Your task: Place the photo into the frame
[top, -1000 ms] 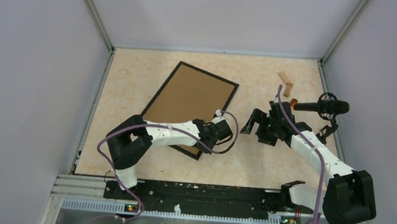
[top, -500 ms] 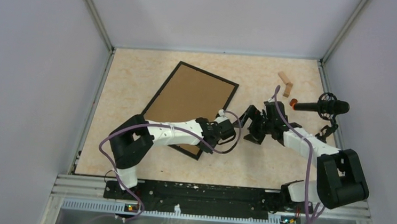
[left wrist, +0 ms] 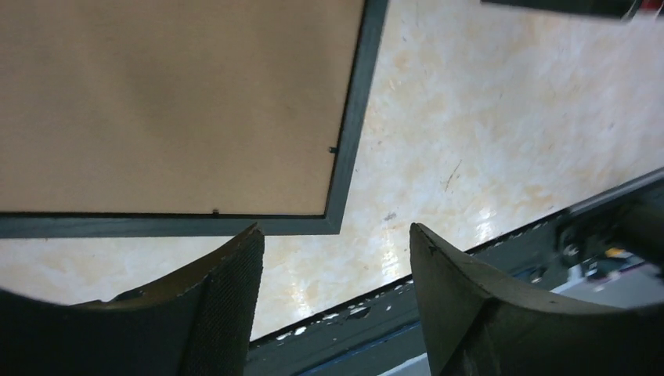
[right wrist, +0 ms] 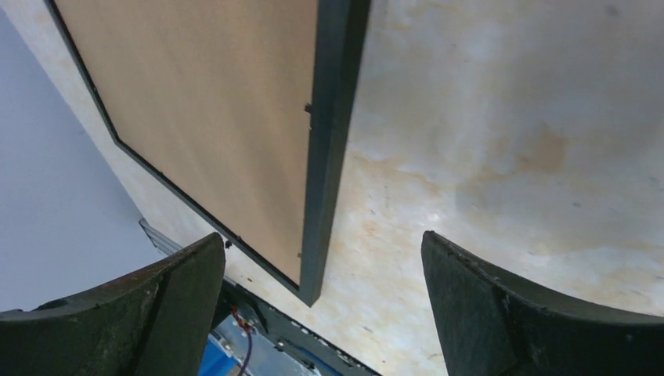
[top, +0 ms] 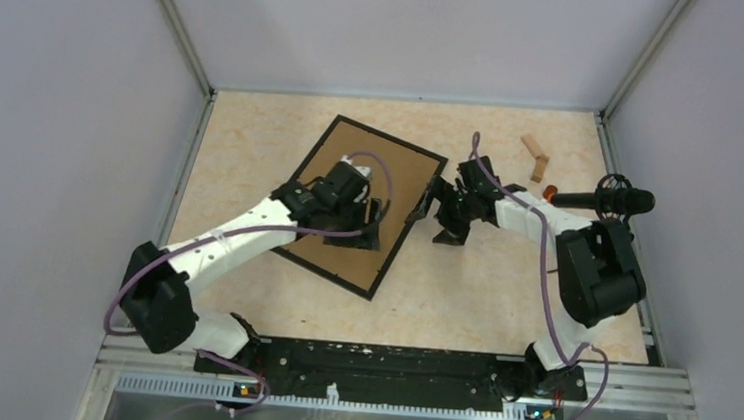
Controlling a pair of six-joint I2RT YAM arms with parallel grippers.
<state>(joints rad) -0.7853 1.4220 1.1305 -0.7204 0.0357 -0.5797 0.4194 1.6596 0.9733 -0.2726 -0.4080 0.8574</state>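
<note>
The frame point(top: 337, 157) lies board-side up left of the table's point(top: 243, 140) centre, its long axis slanting from far edge to near edge; the photo shows in no view. The left gripper point(top: 372, 222) hangs over the board by its near right corner, jaws apart and empty. The right gripper point(top: 435, 216), jaws wide and empty, stands just beside the frame's right long edge and is probably better placed to take it.
</note>
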